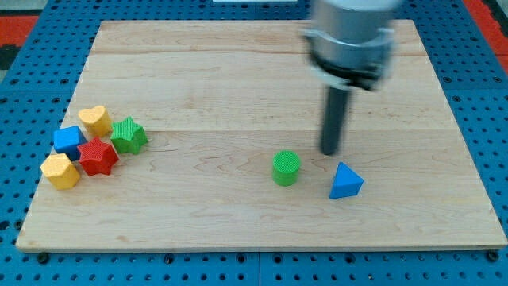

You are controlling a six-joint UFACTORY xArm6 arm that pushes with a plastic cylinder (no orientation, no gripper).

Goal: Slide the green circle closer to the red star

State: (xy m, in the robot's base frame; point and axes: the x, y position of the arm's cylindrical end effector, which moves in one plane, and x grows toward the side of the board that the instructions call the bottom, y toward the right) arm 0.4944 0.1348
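Observation:
The green circle (286, 168) is a short cylinder standing right of the board's middle. The red star (98, 156) lies far off at the view's left, packed in a cluster of blocks. My tip (330, 152) is on the board just right of and slightly above the green circle, with a small gap between them. A blue triangle (345, 182) lies just below and right of my tip.
Around the red star sit a green star (128, 135), a blue cube (70, 141), a yellow heart (95, 119) and a yellow hexagon (60, 170). The wooden board (238, 71) rests on a blue pegboard (492, 103).

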